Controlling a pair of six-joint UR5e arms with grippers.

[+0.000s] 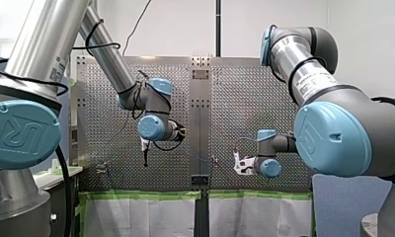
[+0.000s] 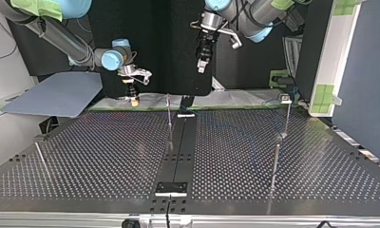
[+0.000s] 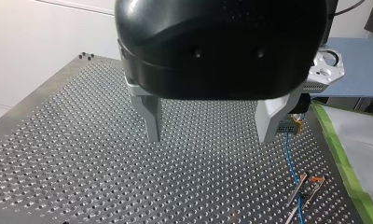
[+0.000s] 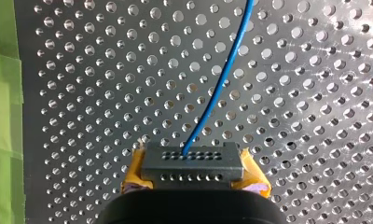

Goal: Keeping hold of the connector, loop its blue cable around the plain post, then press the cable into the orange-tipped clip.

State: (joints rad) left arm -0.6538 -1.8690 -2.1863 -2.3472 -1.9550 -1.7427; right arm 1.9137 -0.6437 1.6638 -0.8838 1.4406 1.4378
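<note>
With the right jaws clamped on the connector [image 4: 191,165], lower centre-right in the front view, and the left jaws wide open and empty, keep the cable [image 4: 222,84] lightly taut while looping.

Front cam is bright and even, the plain white back wall [image 1: 185,24] nearly blown out. Top cam is way dimmer: flat black backdrop [image 2: 150,42], and the dark perforated metal table [image 2: 107,156] only picks up a pale sheen toward its far side. On the left wrist cam my left gripper [image 3: 210,139] has its glossy black rounded housing soft and streaked with highlights. Right wrist cam: hole rims glint, thin blue cable [image 4: 222,79] crisp.
</note>
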